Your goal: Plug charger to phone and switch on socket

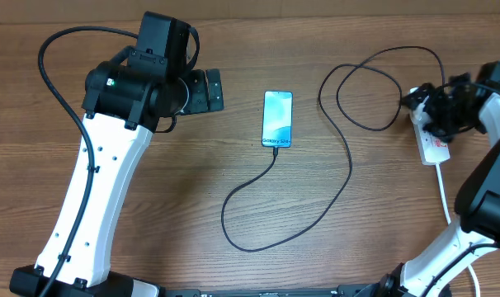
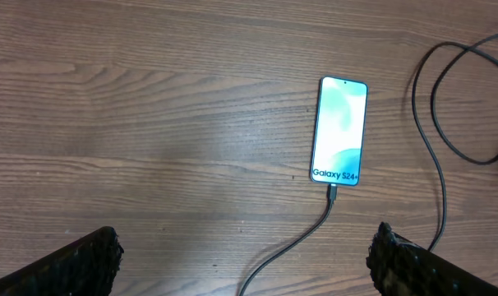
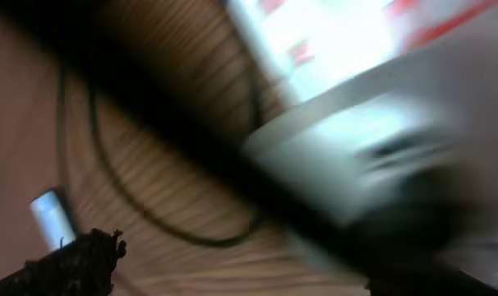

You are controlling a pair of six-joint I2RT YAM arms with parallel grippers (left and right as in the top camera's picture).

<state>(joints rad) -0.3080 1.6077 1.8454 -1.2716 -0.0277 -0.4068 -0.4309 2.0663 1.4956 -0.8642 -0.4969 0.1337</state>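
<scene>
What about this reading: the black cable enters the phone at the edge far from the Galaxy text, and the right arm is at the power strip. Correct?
Not quite. The left wrist view shows the black cable entering the phone at the edge beside the Galaxy text. The right arm is at the power strip, as said.

From overhead we look straight down on the wooden table, from far enough to take in both arms. Our left wrist camera looks down past the left gripper at middle range, and the phone lies ahead of its fingertips, toward the right finger. It shares the phone and charger with the overhead view. Our right wrist camera sits very close to the socket, tilted and blurred.
</scene>
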